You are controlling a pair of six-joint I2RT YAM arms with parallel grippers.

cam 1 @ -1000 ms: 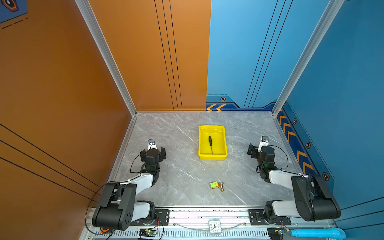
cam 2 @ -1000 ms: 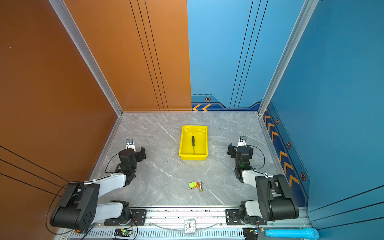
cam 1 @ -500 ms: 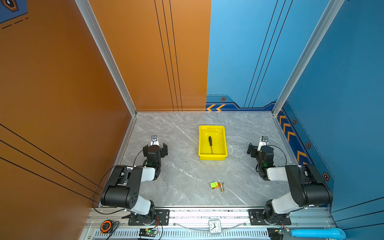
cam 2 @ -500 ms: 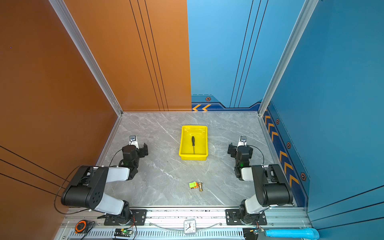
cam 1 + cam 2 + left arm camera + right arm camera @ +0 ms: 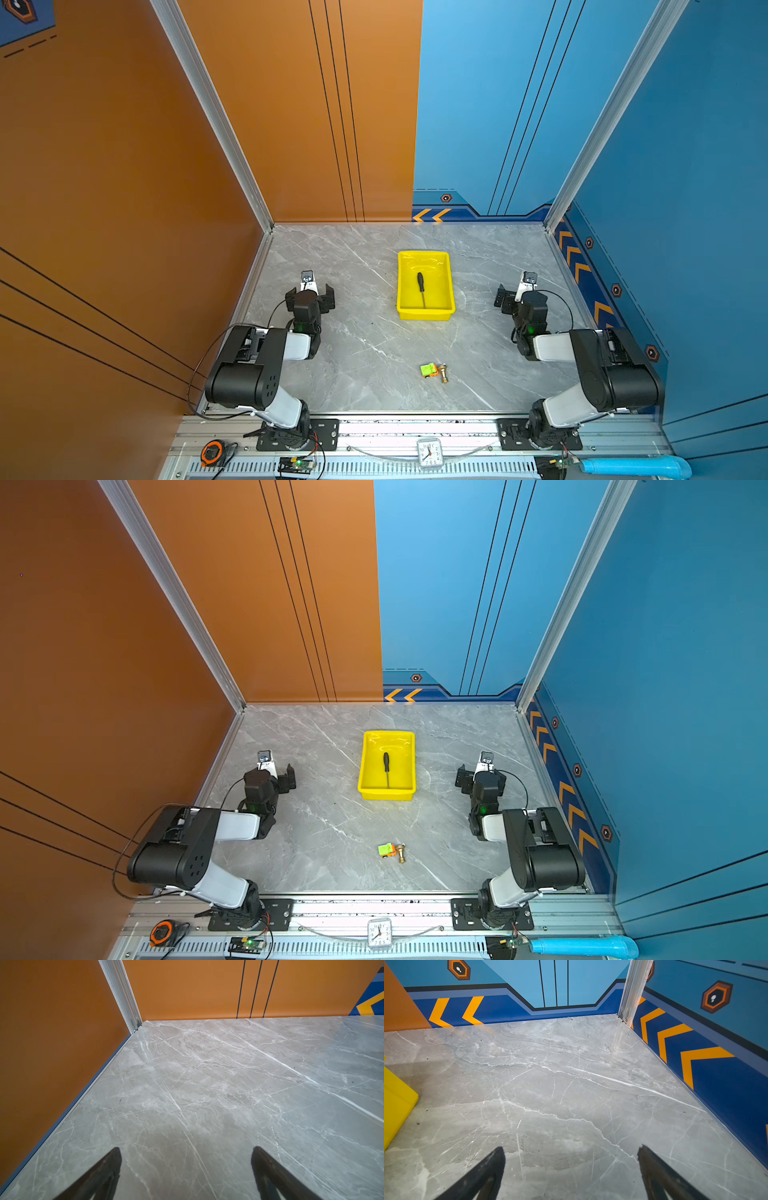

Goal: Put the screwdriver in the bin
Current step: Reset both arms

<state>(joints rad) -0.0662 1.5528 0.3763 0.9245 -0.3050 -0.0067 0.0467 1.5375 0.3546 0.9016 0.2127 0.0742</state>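
The grey marble table (image 5: 353, 332) is holding the yellow bin (image 5: 426, 314). The screwdriver (image 5: 422, 293) is lying inside, handle pointing to 12 o'clock. The left claw (image 5: 186, 1150) and right claw (image 5: 571, 1150) are standing apart, empty.

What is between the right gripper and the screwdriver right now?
Only the bin's wall on that side. The screwdriver already lies inside the bin, and nothing else stands on the table between it and the right gripper, whose jaws are open.
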